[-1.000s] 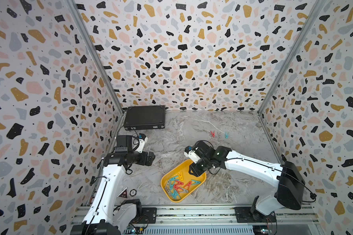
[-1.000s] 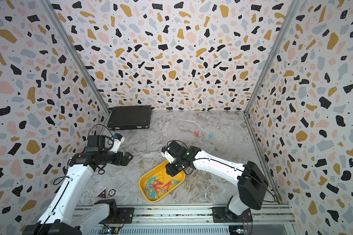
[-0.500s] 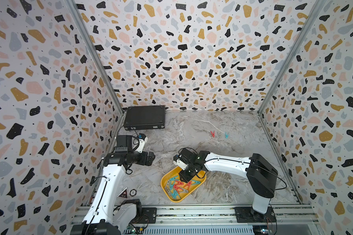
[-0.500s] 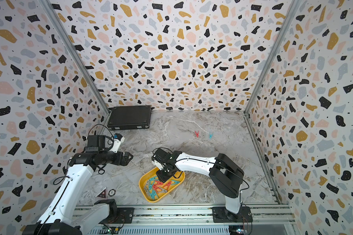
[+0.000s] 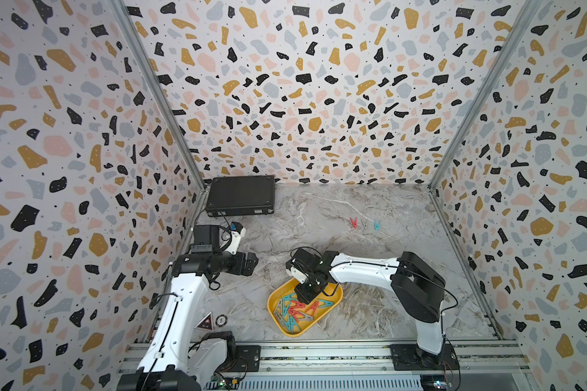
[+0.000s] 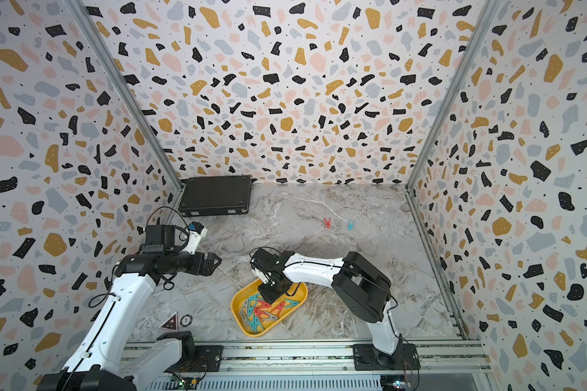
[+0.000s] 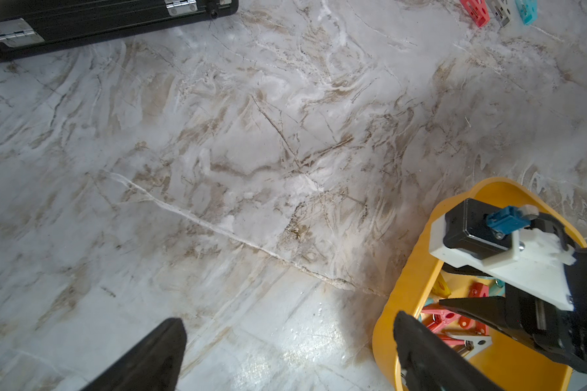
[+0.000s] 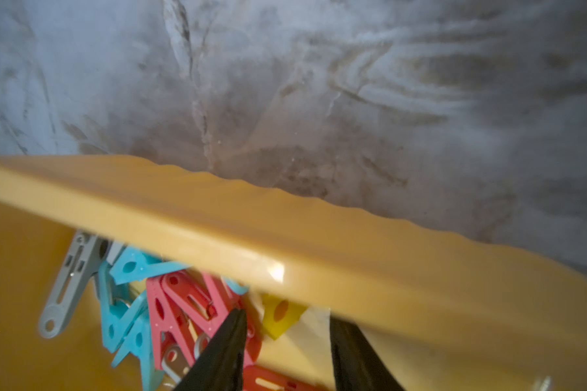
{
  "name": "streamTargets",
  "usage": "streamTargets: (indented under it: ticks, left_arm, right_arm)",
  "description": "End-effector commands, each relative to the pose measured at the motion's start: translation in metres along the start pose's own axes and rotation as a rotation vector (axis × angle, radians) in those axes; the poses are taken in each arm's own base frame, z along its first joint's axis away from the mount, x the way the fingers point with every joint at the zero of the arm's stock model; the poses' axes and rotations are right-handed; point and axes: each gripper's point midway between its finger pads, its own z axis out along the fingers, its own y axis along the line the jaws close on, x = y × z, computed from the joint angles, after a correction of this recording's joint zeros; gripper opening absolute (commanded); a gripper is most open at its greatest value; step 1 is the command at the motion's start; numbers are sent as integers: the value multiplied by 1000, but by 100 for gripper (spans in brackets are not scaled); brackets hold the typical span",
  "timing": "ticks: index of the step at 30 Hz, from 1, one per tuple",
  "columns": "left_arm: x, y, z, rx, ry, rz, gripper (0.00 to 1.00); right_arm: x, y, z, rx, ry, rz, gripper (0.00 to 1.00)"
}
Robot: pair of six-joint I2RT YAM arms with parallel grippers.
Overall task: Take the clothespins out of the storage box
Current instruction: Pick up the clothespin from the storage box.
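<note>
The storage box (image 5: 270, 309) (image 6: 234, 309) is a shallow yellow tray near the front middle of the marble table. Several teal, red, grey and yellow clothespins (image 5: 295, 309) (image 6: 260, 311) lie piled in it. My right gripper (image 5: 305, 298) (image 8: 285, 325) points down into the tray's far half. Its jaws are open, with a yellow clothespin (image 8: 280, 315) just ahead of the tips and red ones beside one finger (image 8: 231, 345). Nothing is gripped. My left gripper (image 5: 251, 264) (image 7: 288, 325) hangs wide open and empty above bare table, left of the tray (image 7: 407, 281).
Three clothespins lie in a row on the table at the back right: red (image 5: 353, 222), grey (image 5: 364, 223) and teal (image 5: 376, 224). A flat black case (image 5: 240, 195) (image 7: 82, 23) sits in the back left corner. Patterned walls close in three sides.
My right arm folded in and brought its gripper from the tray's far edge down into the tray, its jaws spreading a little. The left arm has not moved.
</note>
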Motion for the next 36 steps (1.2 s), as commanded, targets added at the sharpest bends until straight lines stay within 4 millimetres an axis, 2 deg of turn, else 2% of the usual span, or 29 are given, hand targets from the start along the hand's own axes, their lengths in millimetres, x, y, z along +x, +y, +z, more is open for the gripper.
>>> streamTargets:
  ticks: [1,22,30,36]
  left_arm:
    - [-1,-2,1,11,-12,5,100]
    - [-2,-2,0,11,-19,9,100]
    - [-1,-2,0,7,-18,10,100]
    - [-1,-3,0,9,-19,10,100]
  right_arm:
    - [-9,3,-6,3,-14,-3,46]
    - [4,-25,8,140,36,38,37]
    - [8,-30,13,160,50,42,38]
    - [10,-32,14,167,53,42,43]
